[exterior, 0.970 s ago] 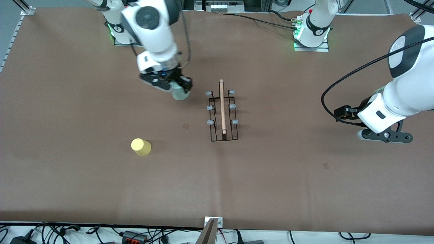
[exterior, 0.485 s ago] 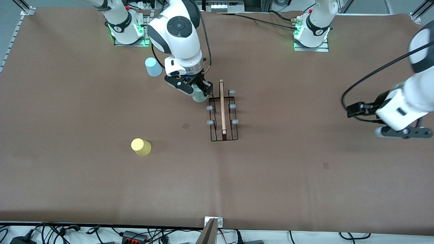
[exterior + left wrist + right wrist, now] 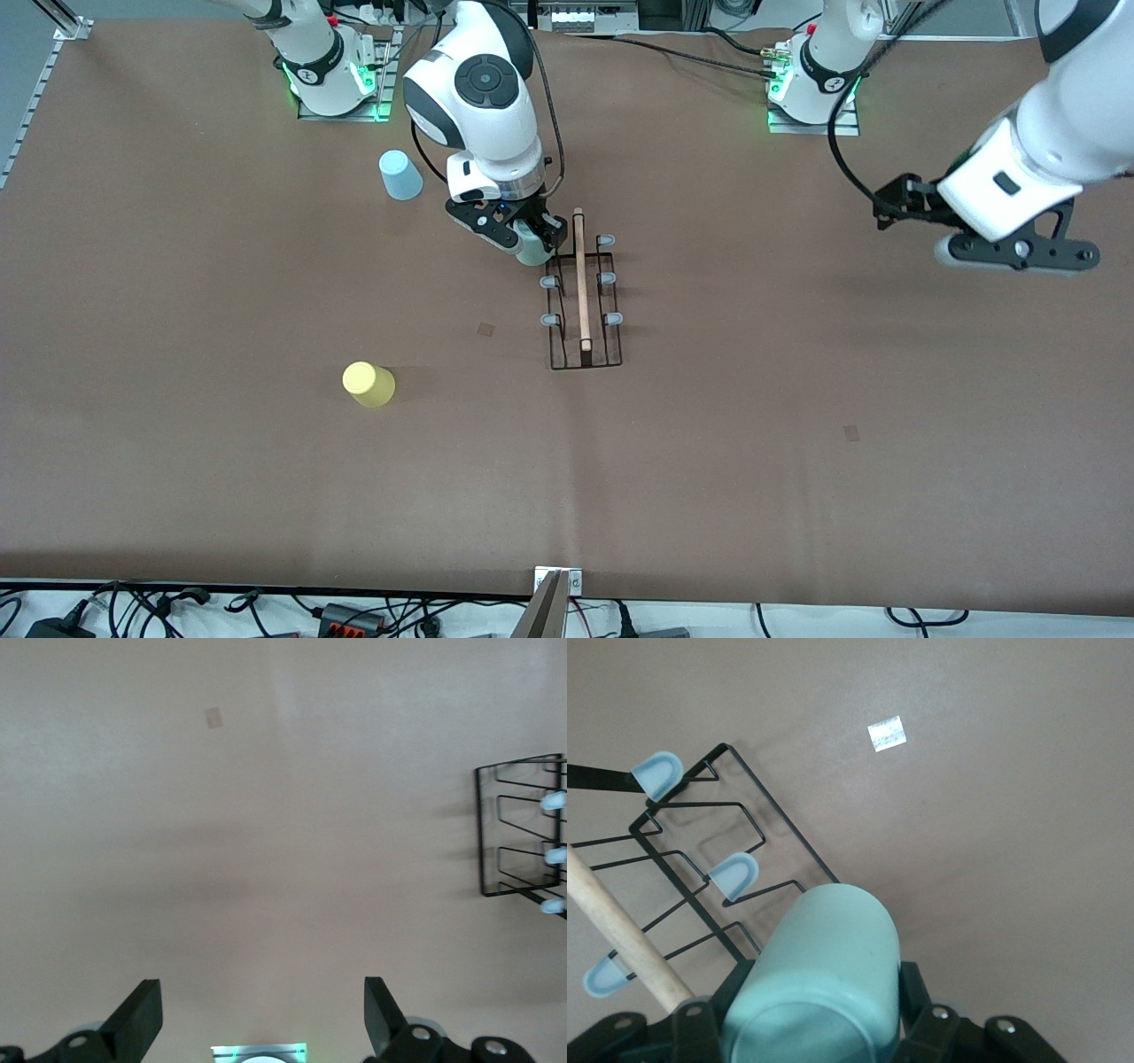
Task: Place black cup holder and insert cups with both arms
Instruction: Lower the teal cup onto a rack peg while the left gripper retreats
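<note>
Right end effector (image 3: pixel 529 237) is pinching the pale grey-green cup (image 3: pixel 531 252) just above centre of the front view, hanging it over the rack corner nearest the right arm's base, where a peg is hiding beneath it. Left end effector (image 3: pixel 1019 254) is hovering with fingers spread at the upper right of the frame, waiting over bare counter (image 3: pixel 797 443). Black cup holder (image 3: pixel 582 301) is already standing mid-frame, so placing looks done; no cup is sitting on a peg yet. Light blue cup (image 3: pixel 400 175), upper left of centre, and yellow cup (image 3: pixel 368 385), lower left of centre, are resting upside down, untouched. Cups are looking smooth, tapered, matte plastic; the rack is thin wire with a pale wooden rod (image 3: pixel 580 276) and rounded grey tips
</note>
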You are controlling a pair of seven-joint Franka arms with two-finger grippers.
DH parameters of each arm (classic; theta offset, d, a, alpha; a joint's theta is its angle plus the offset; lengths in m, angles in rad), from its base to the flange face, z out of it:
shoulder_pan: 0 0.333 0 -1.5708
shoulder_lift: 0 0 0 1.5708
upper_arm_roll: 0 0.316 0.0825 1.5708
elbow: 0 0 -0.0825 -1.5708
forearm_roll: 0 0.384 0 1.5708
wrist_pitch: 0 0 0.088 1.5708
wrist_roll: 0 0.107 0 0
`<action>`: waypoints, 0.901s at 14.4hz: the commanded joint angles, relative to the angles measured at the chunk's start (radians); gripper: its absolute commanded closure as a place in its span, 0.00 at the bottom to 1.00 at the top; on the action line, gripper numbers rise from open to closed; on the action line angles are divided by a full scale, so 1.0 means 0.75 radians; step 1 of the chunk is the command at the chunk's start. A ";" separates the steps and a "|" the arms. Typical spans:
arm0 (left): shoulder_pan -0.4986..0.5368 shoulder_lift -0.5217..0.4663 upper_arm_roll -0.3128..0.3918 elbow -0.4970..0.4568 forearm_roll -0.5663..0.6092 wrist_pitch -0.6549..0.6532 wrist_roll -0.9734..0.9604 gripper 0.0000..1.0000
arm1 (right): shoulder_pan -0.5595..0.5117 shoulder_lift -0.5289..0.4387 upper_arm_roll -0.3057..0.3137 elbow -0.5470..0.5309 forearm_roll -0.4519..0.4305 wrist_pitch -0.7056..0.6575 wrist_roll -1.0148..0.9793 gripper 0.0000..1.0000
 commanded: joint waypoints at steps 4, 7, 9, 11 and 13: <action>0.029 -0.205 0.081 -0.324 -0.051 0.323 0.025 0.00 | 0.019 0.040 0.006 0.028 -0.014 0.003 0.037 0.69; 0.119 -0.262 0.073 -0.377 -0.053 0.325 0.029 0.00 | 0.017 0.044 0.008 0.030 -0.012 0.019 0.035 0.01; 0.132 -0.279 0.069 -0.386 -0.051 0.325 0.023 0.00 | 0.007 0.038 0.008 0.032 -0.012 0.030 0.009 0.00; 0.152 -0.279 0.067 -0.384 -0.051 0.327 0.029 0.00 | -0.057 0.022 0.008 0.042 -0.014 0.017 -0.020 0.00; 0.156 -0.281 0.035 -0.382 -0.049 0.302 0.029 0.00 | -0.140 -0.027 0.006 0.034 -0.012 -0.015 -0.228 0.00</action>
